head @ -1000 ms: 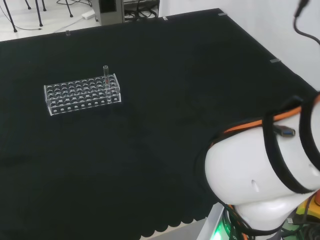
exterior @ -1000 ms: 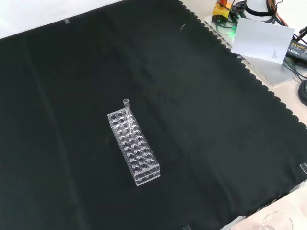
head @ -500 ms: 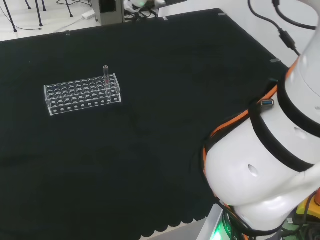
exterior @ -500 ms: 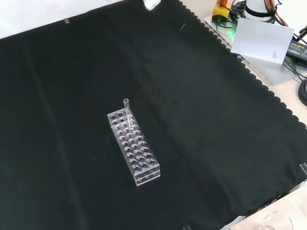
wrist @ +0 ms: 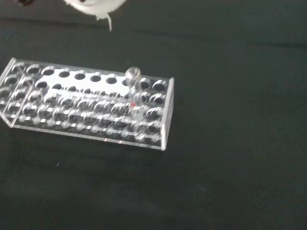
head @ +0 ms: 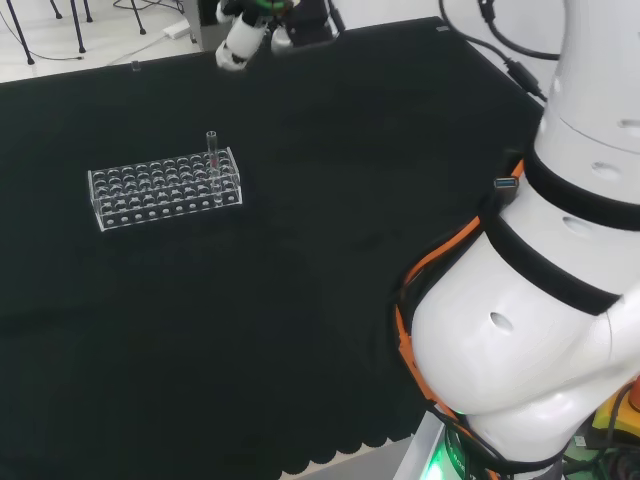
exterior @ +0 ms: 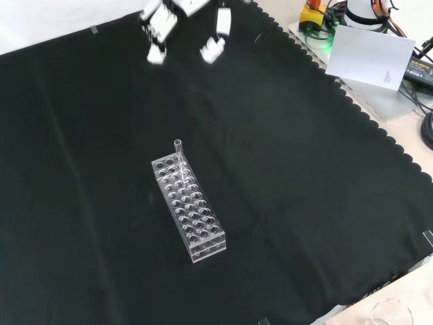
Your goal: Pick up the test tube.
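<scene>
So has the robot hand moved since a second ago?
Yes. In the front view the robot hand has come in from the top edge, toward the rack.

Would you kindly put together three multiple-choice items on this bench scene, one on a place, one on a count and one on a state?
1. Where does the test tube stand in the rack?
A. In a hole at one end
B. In a middle hole
C. Flat on the cloth beside it

2. How many tubes stand in the rack?
A. None
B. One
C. Three

3. What is the hand doing?
A. Curled round the test tube
B. Pressing on the rack
C. Up in the air, away from the rack, holding nothing

Answers:
1 A: the front view shows it upright at the rack's far end.
2 B: the wrist view shows a single tube, the other holes empty.
3 C: black cloth lies between the hand and the rack in the head and front views.
</scene>
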Robot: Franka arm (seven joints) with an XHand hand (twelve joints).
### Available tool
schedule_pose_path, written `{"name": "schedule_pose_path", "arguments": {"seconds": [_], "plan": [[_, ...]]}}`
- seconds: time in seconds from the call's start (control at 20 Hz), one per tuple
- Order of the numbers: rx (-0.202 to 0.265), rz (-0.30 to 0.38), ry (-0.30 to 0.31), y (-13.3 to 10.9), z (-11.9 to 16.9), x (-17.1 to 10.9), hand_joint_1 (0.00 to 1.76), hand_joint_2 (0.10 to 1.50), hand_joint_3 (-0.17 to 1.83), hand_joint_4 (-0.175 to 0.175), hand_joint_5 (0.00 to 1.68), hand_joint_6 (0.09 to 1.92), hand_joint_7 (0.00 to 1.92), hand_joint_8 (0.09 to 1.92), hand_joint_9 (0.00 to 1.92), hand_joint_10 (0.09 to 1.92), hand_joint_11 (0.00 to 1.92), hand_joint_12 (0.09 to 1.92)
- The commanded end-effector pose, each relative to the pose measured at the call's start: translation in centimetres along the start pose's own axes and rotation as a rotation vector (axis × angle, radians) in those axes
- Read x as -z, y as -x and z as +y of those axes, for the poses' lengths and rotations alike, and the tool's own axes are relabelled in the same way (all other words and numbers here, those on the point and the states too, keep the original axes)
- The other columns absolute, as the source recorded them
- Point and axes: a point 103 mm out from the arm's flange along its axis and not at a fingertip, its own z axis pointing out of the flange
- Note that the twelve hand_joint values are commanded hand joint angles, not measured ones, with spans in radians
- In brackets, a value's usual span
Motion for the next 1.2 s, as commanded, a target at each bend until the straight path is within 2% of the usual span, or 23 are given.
{"name": "schedule_pose_path", "arguments": {"seconds": [0.05, 0.3, 0.4, 0.65, 0.9, 1.2], "plan": [[0.075, 0.013, -0.085, -3.8, 3.3, -5.1, 0.84, 0.74, 0.61, -0.098, 0.41, 0.19, 0.36, 0.90, 0.39, 0.97, 0.08, 1.55], [0.078, -0.010, -0.135, -4.3, 5.1, -8.2, 0.85, 0.74, 0.62, -0.100, 0.40, 0.20, 0.36, 0.90, 0.40, 0.97, 0.08, 1.55], [0.082, -0.021, -0.151, -3.7, 5.2, -8.9, 0.85, 0.73, 0.64, -0.100, 0.38, 0.23, 0.36, 0.90, 0.40, 0.96, 0.08, 1.55], [0.076, -0.049, -0.184, -5.2, 8.0, -11.4, 0.85, 0.73, 0.65, -0.101, 0.36, 0.28, 0.36, 0.91, 0.42, 0.96, 0.09, 1.55], [0.084, -0.090, -0.172, -5.5, 9.9, -12.3, 0.86, 0.72, 0.66, -0.103, 0.33, 0.35, 0.34, 0.91, 0.43, 0.96, 0.10, 1.55], [0.077, -0.179, -0.145, -4.9, 11.3, -11.6, 0.86, 0.72, 0.66, -0.102, 0.30, 0.36, 0.28, 0.93, 0.43, 0.96, 0.10, 1.54]]}}
